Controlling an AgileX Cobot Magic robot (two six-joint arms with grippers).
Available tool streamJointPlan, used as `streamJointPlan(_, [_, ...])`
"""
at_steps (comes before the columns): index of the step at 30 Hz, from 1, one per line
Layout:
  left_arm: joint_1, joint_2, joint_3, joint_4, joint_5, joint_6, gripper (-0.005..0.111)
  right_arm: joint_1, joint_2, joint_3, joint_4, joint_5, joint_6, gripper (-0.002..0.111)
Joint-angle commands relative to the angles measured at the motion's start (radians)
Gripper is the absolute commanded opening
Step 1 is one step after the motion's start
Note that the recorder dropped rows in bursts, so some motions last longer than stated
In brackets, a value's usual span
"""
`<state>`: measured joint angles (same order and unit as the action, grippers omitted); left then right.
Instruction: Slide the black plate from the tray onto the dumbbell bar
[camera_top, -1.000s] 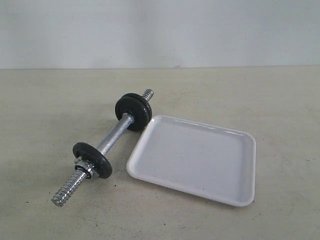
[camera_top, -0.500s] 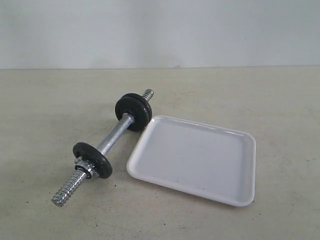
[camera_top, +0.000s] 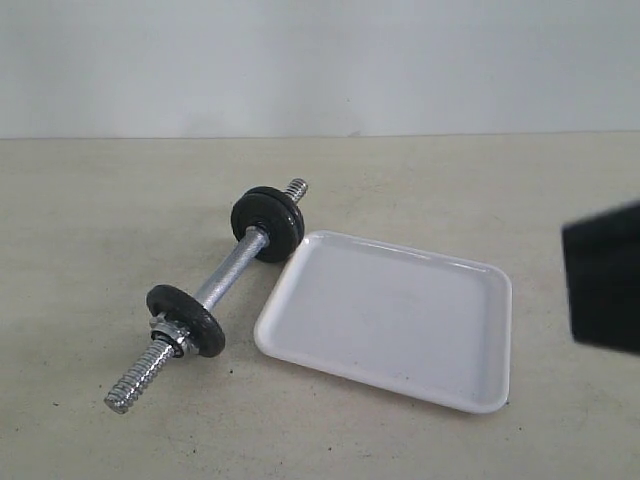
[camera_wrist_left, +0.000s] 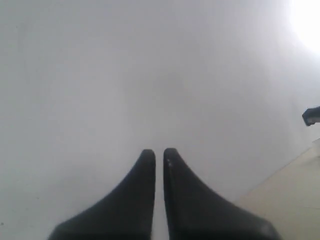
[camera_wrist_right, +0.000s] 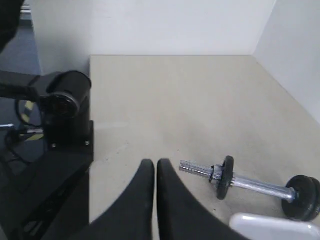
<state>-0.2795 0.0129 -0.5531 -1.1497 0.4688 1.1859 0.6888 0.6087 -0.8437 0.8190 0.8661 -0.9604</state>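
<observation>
Chrome dumbbell bar (camera_top: 228, 272) lies just beside the white tray (camera_top: 400, 325).

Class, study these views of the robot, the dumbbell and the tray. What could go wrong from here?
1. No nut shows outside the far disc on the dumbbell bar; a knock could slide it off the threaded end.
2. That disc sits close to the tray corner; a nudged tray might roll the bar.
3. The right arm, fingers shut, shows at the exterior view's edge past the tray; a low sweep could hit it.
</observation>
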Motion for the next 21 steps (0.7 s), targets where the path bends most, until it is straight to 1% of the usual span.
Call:
streamJointPlan(1, [0.006, -0.001, 0.055, -0.001, 0.143, -0.056, 0.004, 0.009, -0.147, 0.205, 0.009, -0.28, -0.05, 0.0])
streamJointPlan(2, [0.008, 0.01, 0.066, 0.031, 0.14, -0.038, 0.004, 0.009, -0.17, 0.23, 0.007, -0.348, -0.065, 0.0])
streamJointPlan(4, [0.008, 0.022, 0.084, 0.092, 0.064, -0.027, 0.004, 0.009, -0.183, 0.266, 0.001, -0.55, -0.088, 0.0])
streamJointPlan(7, [0.008, 0.024, 0.137, 0.095, -0.183, -0.027, 0.004, 0.009, -0.169, 0.309, 0.001, -0.876, -0.132, 0.0])
streamJointPlan(9, [0.008, 0.024, 0.182, 0.084, -0.339, -0.043, 0.004, 0.009, -0.133, 0.346, 0.001, -1.156, -0.151, 0.0])
streamJointPlan(11, [0.008, 0.024, 0.225, 0.084, -0.444, -0.102, 0.004, 0.009, -0.074, 0.383, 0.01, -1.405, -0.148, 0.0])
streamJointPlan(13, [0.008, 0.024, 0.259, 0.084, -0.469, -0.149, 0.004, 0.009, -0.005, 0.411, 0.071, -1.612, -0.137, 0.0])
streamJointPlan(14, [0.008, 0.024, 0.271, 0.084, -0.469, -0.169, 0.004, 0.009, 0.021, 0.415, 0.112, -1.671, -0.124, 0.0])
streamJointPlan(16, [0.008, 0.024, 0.286, 0.084, -0.469, -0.172, 0.004, 0.009, 0.083, 0.415, 0.257, -1.751, -0.079, 0.0])
streamJointPlan(19, [0.008, 0.024, 0.293, 0.084, -0.469, -0.172, 0.004, 0.009, 0.145, 0.415, 0.418, -1.781, -0.049, 0.0])
streamJointPlan(21, [0.008, 0.024, 0.293, 0.084, -0.469, -0.172, 0.004, 0.009, 0.173, 0.415, 0.486, -1.779, -0.047, 0.0])
